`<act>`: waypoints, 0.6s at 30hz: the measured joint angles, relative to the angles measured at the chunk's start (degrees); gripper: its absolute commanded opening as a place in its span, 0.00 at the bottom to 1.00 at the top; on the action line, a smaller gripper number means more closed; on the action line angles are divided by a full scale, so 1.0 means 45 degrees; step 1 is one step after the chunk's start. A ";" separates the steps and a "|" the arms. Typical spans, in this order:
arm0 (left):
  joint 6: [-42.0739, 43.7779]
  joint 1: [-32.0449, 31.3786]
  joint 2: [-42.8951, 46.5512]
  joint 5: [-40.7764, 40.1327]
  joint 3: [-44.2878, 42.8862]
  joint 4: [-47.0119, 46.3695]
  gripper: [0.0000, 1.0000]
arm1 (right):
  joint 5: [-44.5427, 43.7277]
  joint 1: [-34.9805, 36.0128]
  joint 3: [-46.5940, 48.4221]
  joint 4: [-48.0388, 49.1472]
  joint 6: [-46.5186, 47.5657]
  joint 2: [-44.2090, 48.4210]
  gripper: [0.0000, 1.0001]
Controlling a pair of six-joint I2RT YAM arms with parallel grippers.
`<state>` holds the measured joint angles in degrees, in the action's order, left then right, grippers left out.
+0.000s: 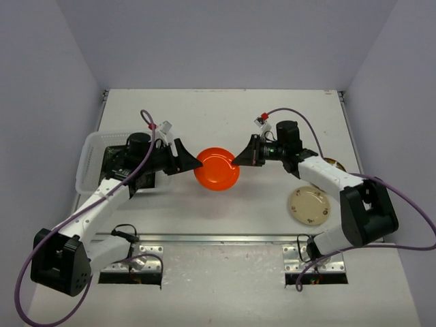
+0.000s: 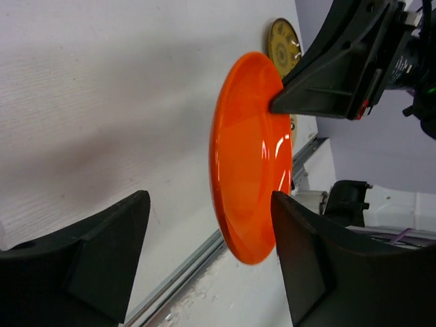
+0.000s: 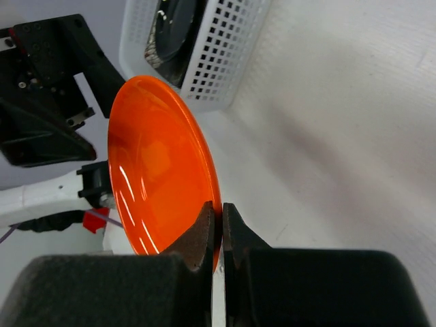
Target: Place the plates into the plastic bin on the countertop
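A round orange plate (image 1: 216,168) hangs above the middle of the white countertop (image 1: 225,116). My right gripper (image 1: 236,160) is shut on its right rim, and the fingers pinch the edge in the right wrist view (image 3: 222,211). The plate (image 3: 160,170) is held roughly flat. My left gripper (image 1: 194,163) is open at the plate's left edge. In the left wrist view (image 2: 208,204) its jaws stand wide apart with the plate's rim (image 2: 248,157) just ahead of them, not gripped. The white perforated bin (image 1: 88,160) sits at the far left and holds a dark plate (image 1: 116,160).
A cream round plate (image 1: 308,206) lies on the table at the right, near the right arm. A yellow-brown plate (image 1: 334,163) lies partly hidden behind that arm. A metal rail (image 1: 218,238) runs along the near edge. The bin (image 3: 225,54) also shows in the right wrist view.
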<state>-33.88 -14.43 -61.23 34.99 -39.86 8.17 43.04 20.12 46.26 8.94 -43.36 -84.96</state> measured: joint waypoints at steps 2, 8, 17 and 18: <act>-0.0148 -0.0168 -0.0006 0.0056 0.0000 -0.0294 0.36 | 0.0457 0.0082 -0.0083 0.0337 -0.0279 0.0188 0.00; -0.0401 -0.0604 -0.0235 0.0056 -0.0079 -0.0678 0.00 | 0.0719 0.0417 -0.0101 0.1103 -0.0713 0.0596 0.38; -0.0876 0.2205 0.0834 -0.4034 -0.1292 0.2121 0.00 | -0.1637 0.0203 -0.0613 -0.0037 -0.0757 0.1646 0.99; -0.1070 0.3452 0.1182 -0.4545 -0.1292 0.2333 0.00 | -0.2010 -0.0003 -0.0976 -0.0206 -0.0714 0.2077 0.99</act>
<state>-38.69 1.11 -55.91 14.54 -45.67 18.67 34.00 20.11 41.87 8.01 -46.57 -75.61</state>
